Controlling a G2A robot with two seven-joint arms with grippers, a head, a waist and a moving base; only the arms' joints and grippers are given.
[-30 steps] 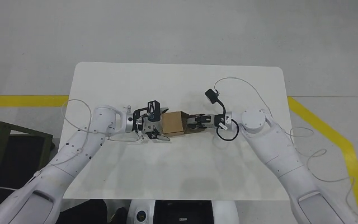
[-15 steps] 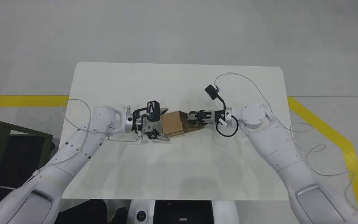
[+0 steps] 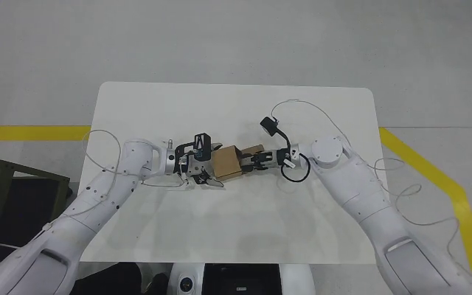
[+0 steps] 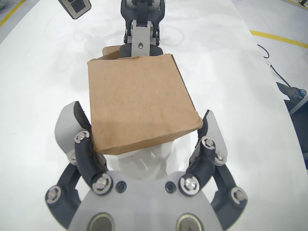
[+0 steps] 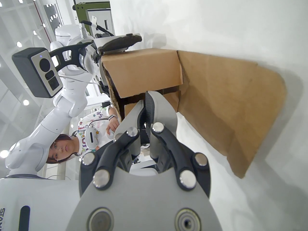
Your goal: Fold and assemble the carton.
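**One carton between two grippers**

From above, we see two arms stretched inward over the table (image 3: 236, 103), meeting at one carton (image 3: 227, 164) mid-table. At the left wrist, the left gripper (image 4: 143, 121) is open around the carton's sides. At the right wrist, the right gripper (image 5: 146, 102) is shut at the carton's open end.

- table (image 3: 147, 103): white top with rounded corners, standing on a grey floor (image 3: 221, 37) marked with a yellow line (image 3: 44, 133).
- carton (image 3: 227, 163): brown cardboard, near the middle of the tabletop; whether its body rests on the surface cannot be told.
- flap (image 5: 228, 102): open, sticking out beside the right gripper.
- thin white cable (image 3: 317, 107): loops over the far right part; contact with the surface cannot be told.
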